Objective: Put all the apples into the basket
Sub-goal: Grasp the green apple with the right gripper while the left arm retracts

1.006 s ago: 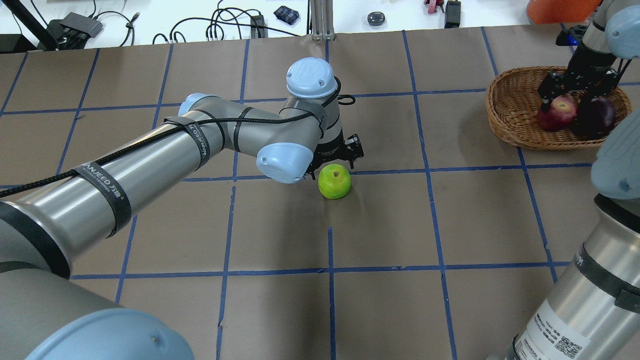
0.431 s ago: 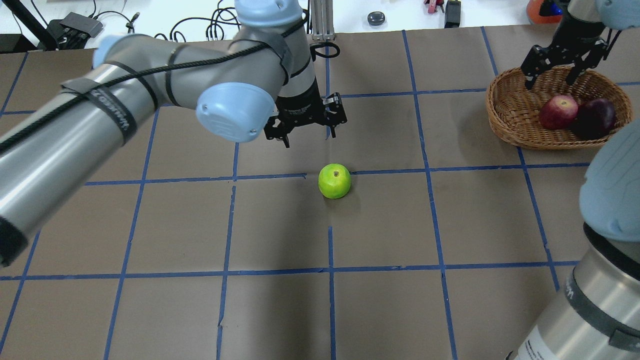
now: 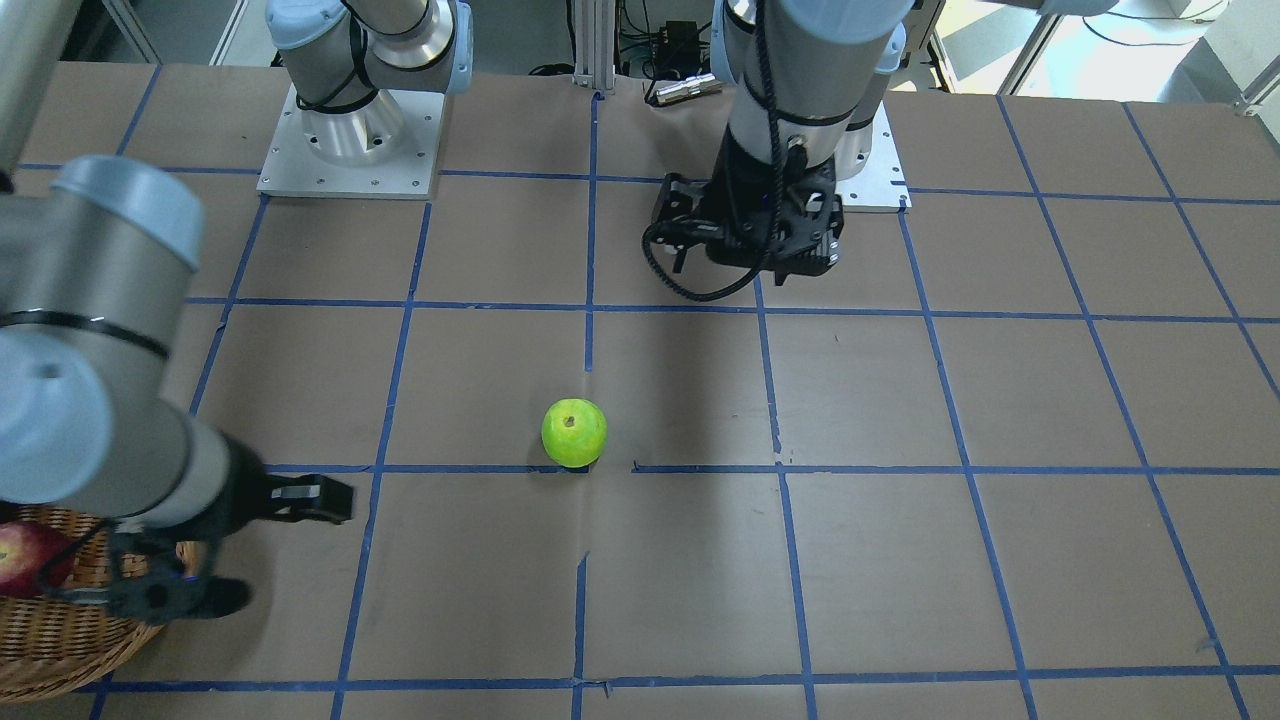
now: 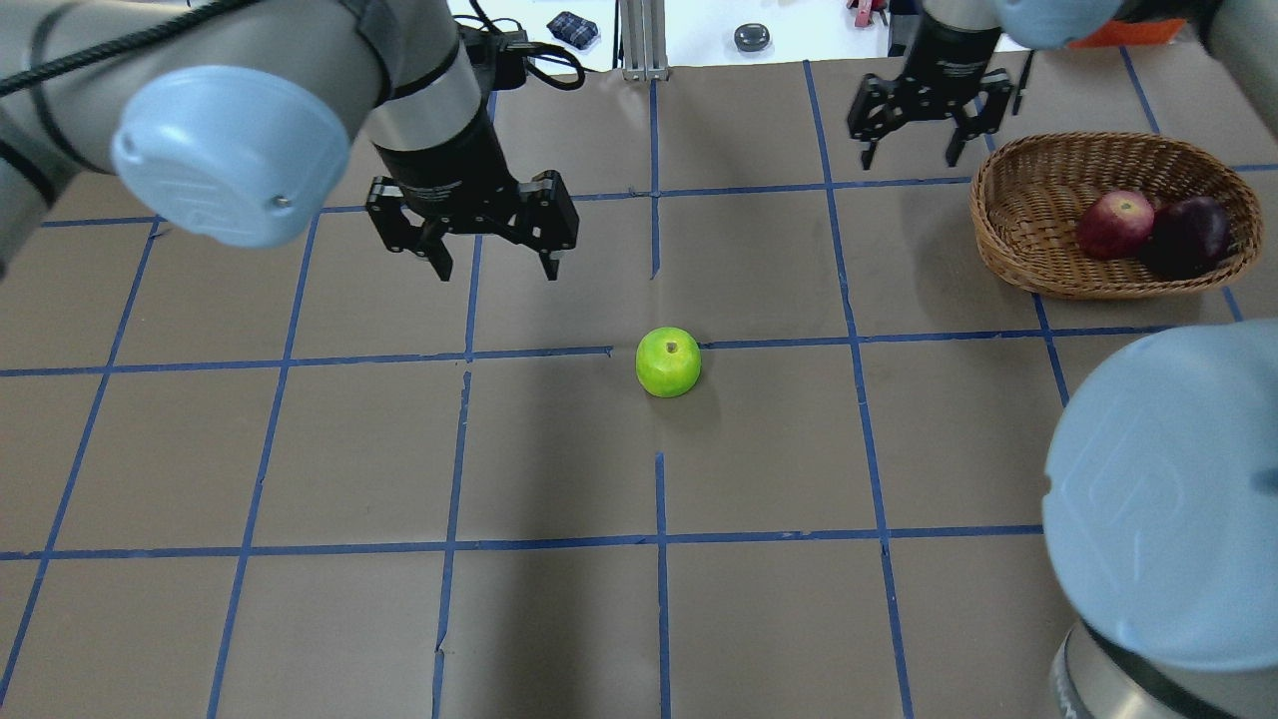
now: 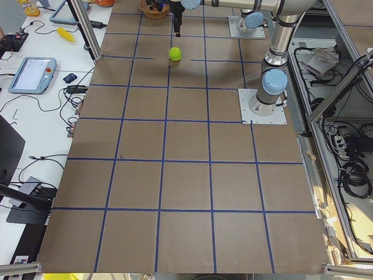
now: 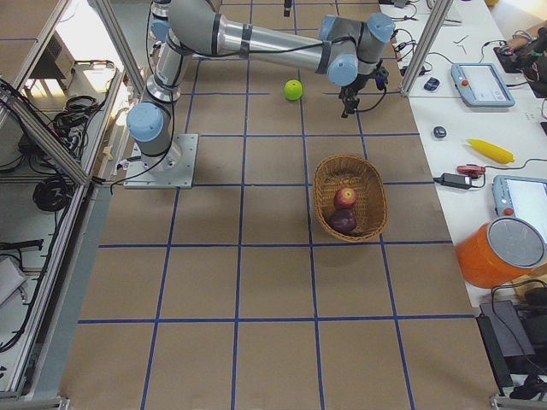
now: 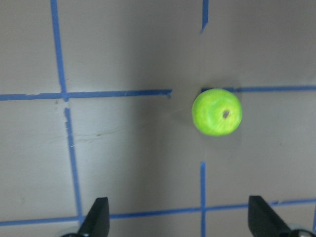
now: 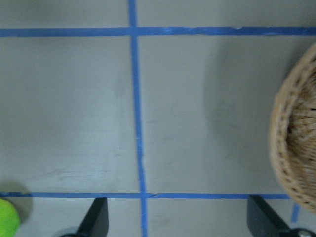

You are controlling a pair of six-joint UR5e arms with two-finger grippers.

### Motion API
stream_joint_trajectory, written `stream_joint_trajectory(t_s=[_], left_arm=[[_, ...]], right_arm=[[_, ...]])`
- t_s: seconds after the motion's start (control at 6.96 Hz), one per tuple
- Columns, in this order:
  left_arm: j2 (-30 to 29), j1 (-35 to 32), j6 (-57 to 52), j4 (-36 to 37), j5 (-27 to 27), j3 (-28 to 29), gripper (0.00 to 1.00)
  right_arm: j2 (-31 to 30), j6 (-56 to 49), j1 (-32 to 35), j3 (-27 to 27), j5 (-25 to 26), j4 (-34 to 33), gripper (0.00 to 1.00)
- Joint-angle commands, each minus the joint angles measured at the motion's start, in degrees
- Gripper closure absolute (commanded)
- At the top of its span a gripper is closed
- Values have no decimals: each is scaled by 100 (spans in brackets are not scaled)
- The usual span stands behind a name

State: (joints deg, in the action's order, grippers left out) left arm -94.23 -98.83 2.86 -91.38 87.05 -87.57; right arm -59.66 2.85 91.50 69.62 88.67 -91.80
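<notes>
left pincer (image 4: 497, 272) risen, right pincer (image 4: 909, 160) off basket (image 4: 1006, 255)

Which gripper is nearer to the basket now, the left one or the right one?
Right. The right gripper hovers open just beside the basket, on its side facing the green apple. The left gripper hovers much farther off, beyond that apple.

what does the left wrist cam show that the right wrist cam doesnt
Only the left wrist view shows the whole green apple, stem pit visible, by a blue tape line. Only the right wrist view shows the basket, its woven rim at the right edge; there the apple is a mere sliver, bottom left. Both show the brown taped table and an open, empty pincer: left pincer and right pincer respectively.
</notes>
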Motion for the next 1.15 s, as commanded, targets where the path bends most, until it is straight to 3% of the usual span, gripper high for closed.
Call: stream_joint_trajectory(t_s=[0.0,0.43,1.01], left_arm=[[465,836,-777,-135,119,-286,0],[590,944,-752,120,119,-393,0],[590,944,-638,164,119,-393,0]], right_arm=[[50,1590,1139,410,-173,-153,0],[147,2243,1711,1377,-657,-1424,0],[306,2228,1775,1792,-649,-1560,0]])
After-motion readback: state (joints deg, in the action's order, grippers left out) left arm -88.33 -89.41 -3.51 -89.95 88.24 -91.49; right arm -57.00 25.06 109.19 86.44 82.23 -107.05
